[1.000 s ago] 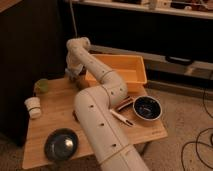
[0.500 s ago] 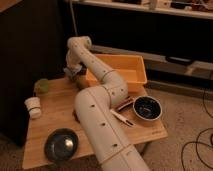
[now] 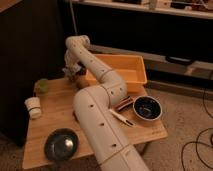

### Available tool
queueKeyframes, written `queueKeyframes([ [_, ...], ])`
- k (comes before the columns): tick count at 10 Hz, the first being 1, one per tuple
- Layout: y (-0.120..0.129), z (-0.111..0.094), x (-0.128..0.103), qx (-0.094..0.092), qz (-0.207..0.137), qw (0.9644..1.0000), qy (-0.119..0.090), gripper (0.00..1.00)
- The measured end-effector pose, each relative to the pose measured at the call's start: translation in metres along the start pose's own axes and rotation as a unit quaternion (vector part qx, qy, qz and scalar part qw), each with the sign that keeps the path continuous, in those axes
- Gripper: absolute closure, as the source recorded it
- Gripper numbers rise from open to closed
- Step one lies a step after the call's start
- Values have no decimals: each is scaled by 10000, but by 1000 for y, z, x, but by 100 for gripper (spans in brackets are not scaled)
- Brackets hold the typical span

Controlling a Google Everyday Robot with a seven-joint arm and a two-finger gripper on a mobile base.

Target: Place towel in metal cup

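Observation:
My gripper (image 3: pixel 73 75) hangs at the back left of the wooden table (image 3: pixel 55 122), at the end of the white arm (image 3: pixel 100 115) that reaches across it. It is right over a small dark object (image 3: pixel 79 79) beside the yellow tray; I cannot tell whether that is the metal cup. A small green, soft-looking thing (image 3: pixel 41 86) lies to the left of the gripper, apart from it; it may be the towel. Whatever is in the gripper is hidden.
A yellow tray (image 3: pixel 127 70) stands at the back right. A white cup (image 3: pixel 33 106) is at the left edge, a grey bowl (image 3: pixel 61 144) at the front left and a dark blue bowl (image 3: pixel 147 107) at the right. Utensils (image 3: pixel 121 118) lie beside the arm.

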Motion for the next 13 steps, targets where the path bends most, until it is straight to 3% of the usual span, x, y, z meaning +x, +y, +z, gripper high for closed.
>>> queueKeyframes([
  [6, 12, 15, 16, 39, -275, 9992, 279, 100],
  [13, 13, 15, 17, 33, -285, 9992, 292, 100],
])
